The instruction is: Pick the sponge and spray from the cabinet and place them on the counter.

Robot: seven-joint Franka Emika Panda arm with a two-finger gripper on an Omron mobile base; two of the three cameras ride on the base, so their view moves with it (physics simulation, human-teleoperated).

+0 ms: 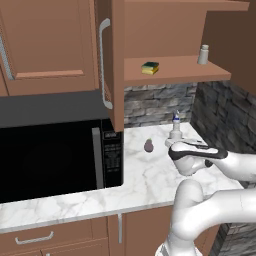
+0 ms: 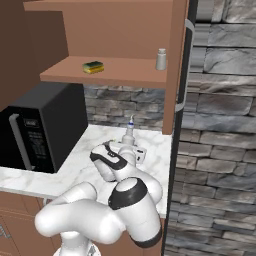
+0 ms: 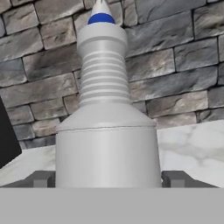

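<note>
A rough grey stone wall [image 3: 183, 57] backs the white marbled surface [image 1: 145, 175], and against it, in the hand view, the two dark fingers [image 3: 41, 178] stand wide on either side of the spray [image 3: 107, 131], one tip at each flank of its pale body (whether they actually touch the plastic cannot be told). The bottle stands upright on the surface, ribbed neck and blue-tipped nozzle rising above the hand, near the back corner where the stone walls meet. In the left base view the gripper [image 1: 176, 141] sits right at the bottle's base. A small dark purple egg-shaped object [image 1: 148, 145] lies on the surface just left of it, and a black microwave [image 1: 55, 155] stands farther left. Above, the cabinet [image 1: 112, 60] hangs with its door swung open; the sponge [image 1: 150, 67] rests on the wooden shelf inside, well apart from a small white shaker bottle [image 1: 203, 54] at the shelf's right end.
</note>
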